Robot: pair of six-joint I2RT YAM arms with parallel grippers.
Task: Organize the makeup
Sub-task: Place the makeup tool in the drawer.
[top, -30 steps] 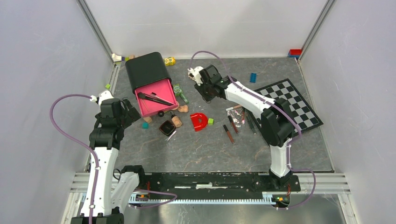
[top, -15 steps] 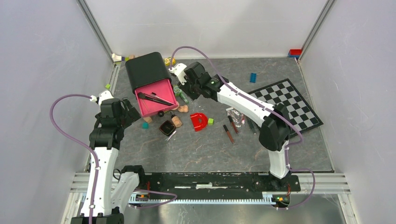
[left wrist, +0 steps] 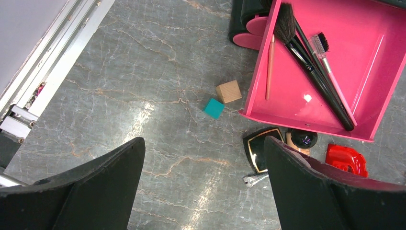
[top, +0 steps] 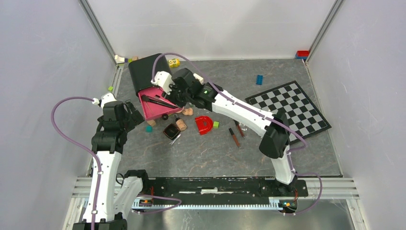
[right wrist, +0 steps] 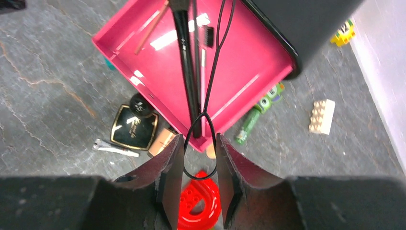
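A pink tray [top: 153, 111] [left wrist: 364, 62] [right wrist: 239, 62] holds a long black brush [left wrist: 311, 62] [right wrist: 186, 62] and slimmer wands. My right gripper [top: 173, 96] [right wrist: 199, 139] hangs over the tray's near edge. Its jaws stand narrow, part open around a thin black wire loop [right wrist: 198, 178] that reaches out over the tray. Below the tray lie a square black compact [top: 170, 131] [right wrist: 134, 128] and a beige black-capped bottle [top: 181, 124] [left wrist: 301, 140]. Dark-red tubes [top: 234, 137] lie further right. My left gripper [top: 131, 115] [left wrist: 203, 143] is open and empty, left of the compact [left wrist: 258, 148].
A black case [top: 149, 71] adjoins the tray's far end. A red D-shaped piece [top: 204, 124] [right wrist: 201, 206] lies beneath my right fingers. A chessboard [top: 289, 108] sits at right. A wooden cube [left wrist: 228, 91], a teal cube [left wrist: 213, 108] and a silver tool [right wrist: 115, 148] lie near the tray.
My right arm has swept left from the back middle of the table to above the pink tray. The left arm has not moved.
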